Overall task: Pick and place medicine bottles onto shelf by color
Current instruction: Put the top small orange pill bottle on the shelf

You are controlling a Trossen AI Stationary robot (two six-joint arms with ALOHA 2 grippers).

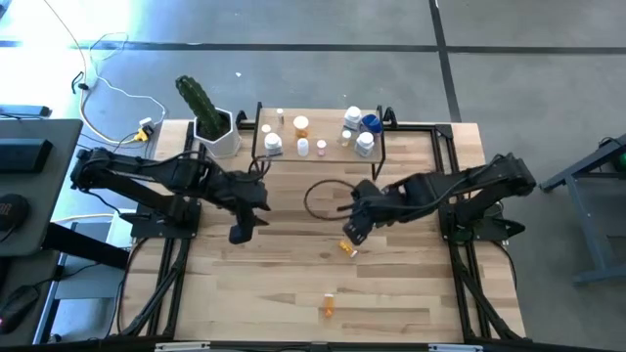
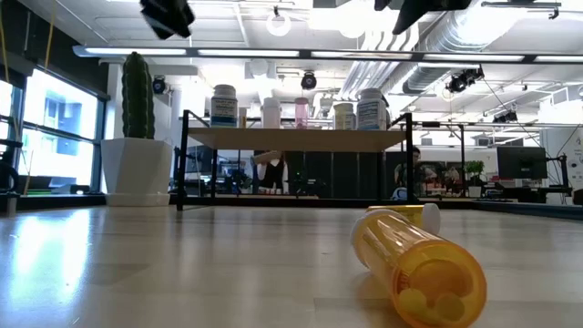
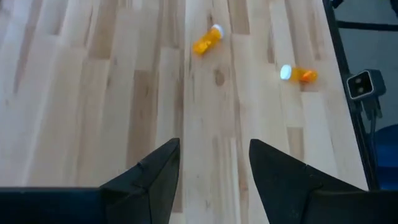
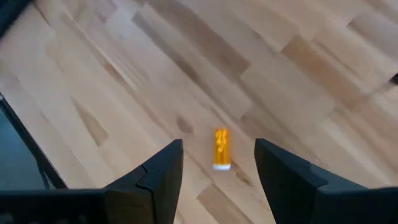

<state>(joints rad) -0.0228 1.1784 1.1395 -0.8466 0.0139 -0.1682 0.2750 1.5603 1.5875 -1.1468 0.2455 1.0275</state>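
We find the right arm's dark two-finger gripper (image 1: 354, 231) above the middle of the light-wood tabletop (image 1: 274, 293), its fingers spread apart and empty. Just beside it, towards the table's near edge, a small orange pill bottle with a white cap (image 1: 347, 248) lies on its side; in the right wrist view the same bottle (image 4: 221, 149) shows on the boards between the open fingers, well below them. A second orange pill bottle (image 1: 328, 307) lies on its side near the front edge, well apart from the first. The left arm's dark gripper (image 1: 243, 231) hangs over the table left of centre, fingers likewise parted and holding nothing.

The low light-wood shelf on black metal legs (image 1: 328, 154) stands at the far edge. On it we count white bottles, an orange one, a pink one and a blue-capped one (image 1: 370, 124), all upright. A white hexagonal pot with a green cactus (image 1: 217, 132) stands just left of the shelf.
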